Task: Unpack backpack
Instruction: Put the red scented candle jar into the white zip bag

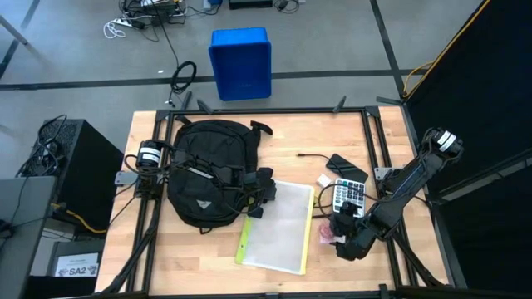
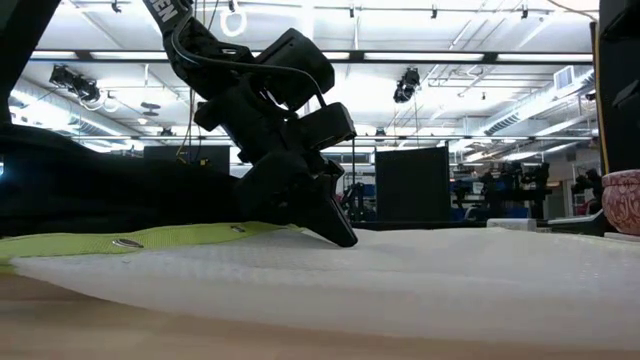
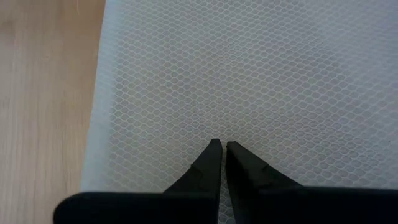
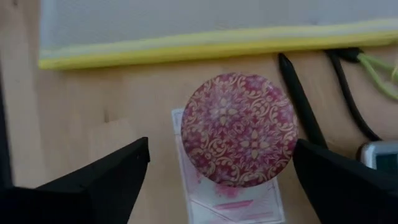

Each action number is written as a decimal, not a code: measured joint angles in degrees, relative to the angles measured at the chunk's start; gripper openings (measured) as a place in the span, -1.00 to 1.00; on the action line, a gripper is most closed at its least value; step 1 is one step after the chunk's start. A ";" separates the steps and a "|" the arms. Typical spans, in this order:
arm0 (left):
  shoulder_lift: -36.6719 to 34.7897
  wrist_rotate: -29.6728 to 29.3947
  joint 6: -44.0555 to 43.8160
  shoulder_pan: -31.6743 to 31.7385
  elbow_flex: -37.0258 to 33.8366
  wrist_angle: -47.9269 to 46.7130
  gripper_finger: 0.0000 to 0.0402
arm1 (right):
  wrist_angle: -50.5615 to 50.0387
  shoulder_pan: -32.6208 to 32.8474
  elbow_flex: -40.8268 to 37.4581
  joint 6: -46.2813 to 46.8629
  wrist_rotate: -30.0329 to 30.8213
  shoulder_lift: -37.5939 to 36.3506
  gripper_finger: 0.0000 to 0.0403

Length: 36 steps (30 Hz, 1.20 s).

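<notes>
Showing red patterned disc btwn spread R fingers, partly hidden overhead

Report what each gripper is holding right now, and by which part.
Nothing is held. The left gripper is shut, empty, tips over the white mesh pouch. The right gripper is open, fingers apart on either side of the round red patterned disc.
</notes>
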 joint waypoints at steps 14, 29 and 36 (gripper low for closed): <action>0.02 0.24 -0.02 0.00 0.00 0.28 -1.00 | -0.94 -4.98 1.70 -5.23 0.10 -0.04 0.89; 0.02 0.22 -0.20 0.00 0.00 0.27 -1.00 | 7.63 -6.69 -3.25 -8.09 -2.55 0.00 0.89; 0.02 0.22 -0.20 0.00 0.02 0.28 -1.00 | 9.02 -6.71 -5.13 -6.59 -2.89 0.00 0.90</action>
